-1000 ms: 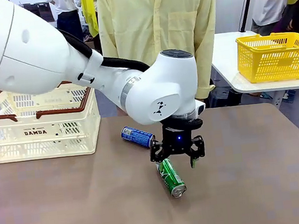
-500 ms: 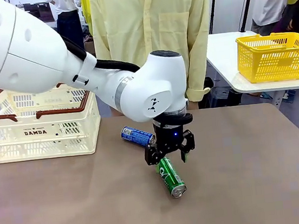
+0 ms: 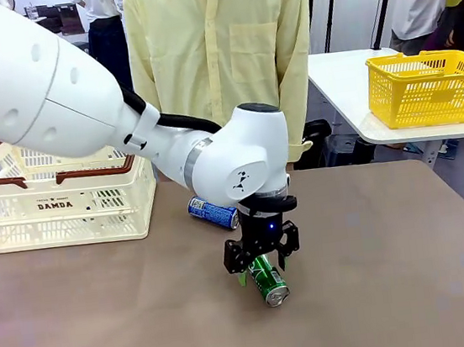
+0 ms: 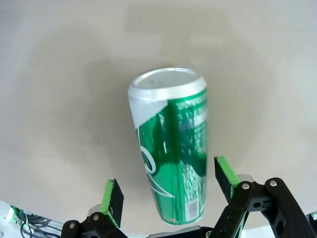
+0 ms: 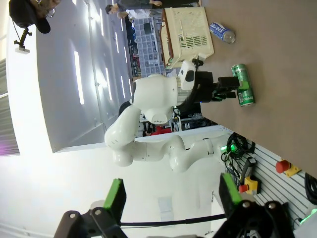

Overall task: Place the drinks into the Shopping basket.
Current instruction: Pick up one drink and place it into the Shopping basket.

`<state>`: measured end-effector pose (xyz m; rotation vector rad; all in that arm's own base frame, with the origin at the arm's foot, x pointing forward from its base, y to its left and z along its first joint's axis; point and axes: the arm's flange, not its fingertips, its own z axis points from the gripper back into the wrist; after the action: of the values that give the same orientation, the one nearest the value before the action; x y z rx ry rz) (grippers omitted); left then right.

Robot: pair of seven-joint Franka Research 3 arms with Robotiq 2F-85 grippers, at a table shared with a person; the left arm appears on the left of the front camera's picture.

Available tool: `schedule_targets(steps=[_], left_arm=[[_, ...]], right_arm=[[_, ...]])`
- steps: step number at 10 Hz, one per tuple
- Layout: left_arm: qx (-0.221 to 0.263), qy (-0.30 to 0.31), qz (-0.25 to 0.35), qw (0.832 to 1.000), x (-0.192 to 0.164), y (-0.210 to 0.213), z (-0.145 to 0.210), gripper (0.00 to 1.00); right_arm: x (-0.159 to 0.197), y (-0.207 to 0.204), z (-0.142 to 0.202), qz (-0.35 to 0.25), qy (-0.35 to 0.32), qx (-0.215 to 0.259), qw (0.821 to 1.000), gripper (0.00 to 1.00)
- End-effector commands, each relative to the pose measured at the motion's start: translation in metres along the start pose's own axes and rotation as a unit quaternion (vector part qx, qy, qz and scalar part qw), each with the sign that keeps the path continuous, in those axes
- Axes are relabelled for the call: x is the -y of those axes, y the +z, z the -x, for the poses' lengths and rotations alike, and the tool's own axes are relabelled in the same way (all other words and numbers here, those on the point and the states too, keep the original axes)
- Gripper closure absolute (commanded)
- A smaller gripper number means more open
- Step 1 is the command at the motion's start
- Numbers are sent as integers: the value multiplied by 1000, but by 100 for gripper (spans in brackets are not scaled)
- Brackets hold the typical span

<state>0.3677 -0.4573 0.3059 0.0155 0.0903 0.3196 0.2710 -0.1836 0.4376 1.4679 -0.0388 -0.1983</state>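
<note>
A green can [image 3: 269,280] lies on its side on the brown table, silver top toward me. My left gripper [image 3: 262,263] hangs right over it, open, its jaws straddling the can's far end. In the left wrist view the green can [image 4: 171,148] lies between the two green pads [image 4: 113,196] with a gap on each side. A blue can [image 3: 213,212] lies on its side just behind. The cream Shopping basket [image 3: 56,191] stands at the table's far left. My right gripper [image 5: 172,196] is open and holds nothing, far from the table.
A person in a pale yellow coat [image 3: 225,47] stands at the far edge, behind the cans. A yellow mesh basket [image 3: 429,86] sits on a white side table at right. The right wrist view looks across at the green can [image 5: 242,84] and the blue can [image 5: 221,31].
My left gripper has come down and a little to the left, turning until its open jaws sit around the green can. The cans have not moved.
</note>
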Motion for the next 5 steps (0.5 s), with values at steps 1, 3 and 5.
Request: schedule_targets(steps=[1,3,5], left_arm=[[-1,-12,12,1000,-7,-7,-2,0],[8,-23,11,1000,-7,-14,-3,25],[8,-24,11,1000,-9,-17,-3,100]], right_arm=[[-3,-1,3,1,-5,-3,1000,0],[-3,-1,3,1,-5,-3,1000,0],[-3,-1,3,1,-5,-3,1000,0]])
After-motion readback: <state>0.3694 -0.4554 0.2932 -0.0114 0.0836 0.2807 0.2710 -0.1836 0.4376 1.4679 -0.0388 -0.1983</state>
